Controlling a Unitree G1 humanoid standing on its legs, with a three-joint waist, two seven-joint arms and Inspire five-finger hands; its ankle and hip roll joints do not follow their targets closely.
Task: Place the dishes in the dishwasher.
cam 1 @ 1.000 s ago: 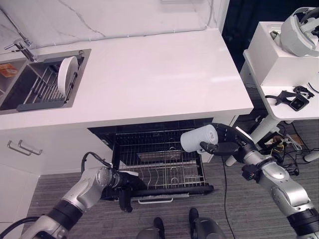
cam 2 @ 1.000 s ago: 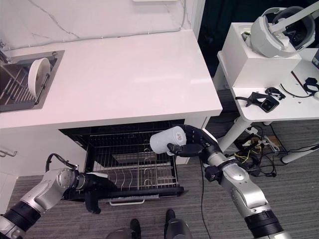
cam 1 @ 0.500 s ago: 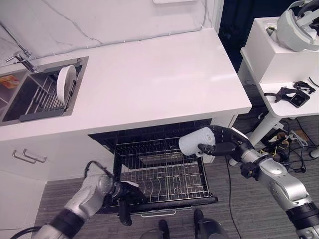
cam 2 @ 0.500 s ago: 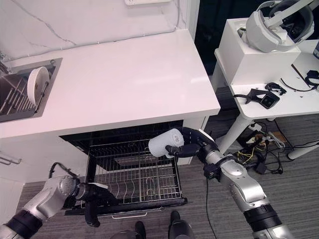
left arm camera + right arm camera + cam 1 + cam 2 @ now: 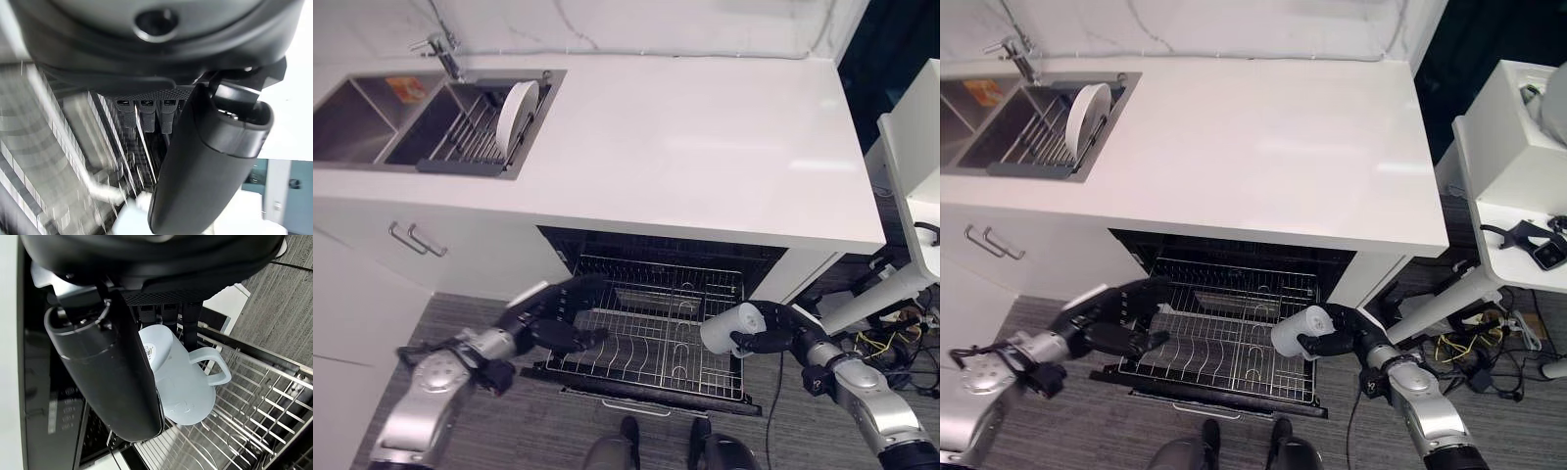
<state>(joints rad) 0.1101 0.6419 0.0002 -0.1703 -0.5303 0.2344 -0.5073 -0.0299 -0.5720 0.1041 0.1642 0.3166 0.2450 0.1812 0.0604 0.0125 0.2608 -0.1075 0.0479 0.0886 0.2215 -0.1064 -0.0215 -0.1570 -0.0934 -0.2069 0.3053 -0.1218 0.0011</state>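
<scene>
One mug (image 5: pixel 731 327), pale and lying on its side, was gripped in the right hand (image 5: pixel 771 337), whose fingers (image 5: pixel 168 313) and thumb curled round its body; in the right wrist view its handle (image 5: pixel 213 366) stood out free over the wire rack (image 5: pixel 651 333). The mug hung just above the middle of the rack's right edge, and I could not tell whether it touched the wires. The rack was pulled out of the open dishwasher (image 5: pixel 656 257) under the white bench (image 5: pixel 705 137), and it looked bare of dishes, only rows of upright tines showing across it.

The left hand (image 5: pixel 558 311) hovered at the rack's left edge with its fingers (image 5: pixel 582 338) stretched out and loosely spread, holding nothing; from the head views I could not tell whether they touched the rack's frame. The left wrist view showed that hand's thumb and straight fingers above blurred rack wires.

At the bench's far left a sink (image 5: pixel 372 108) was set in, with two basins. The nearer basin held a dark drying rack (image 5: pixel 470 147), and one white plate (image 5: pixel 517 106) stood upright on edge in it at its right end. The farther basin held a small orange thing (image 5: pixel 403 88) too small to identify. A tap (image 5: pixel 440 49) rose behind the sink. A white drawer front with two handles (image 5: pixel 416 240) sat below the sink, left of the dishwasher
</scene>
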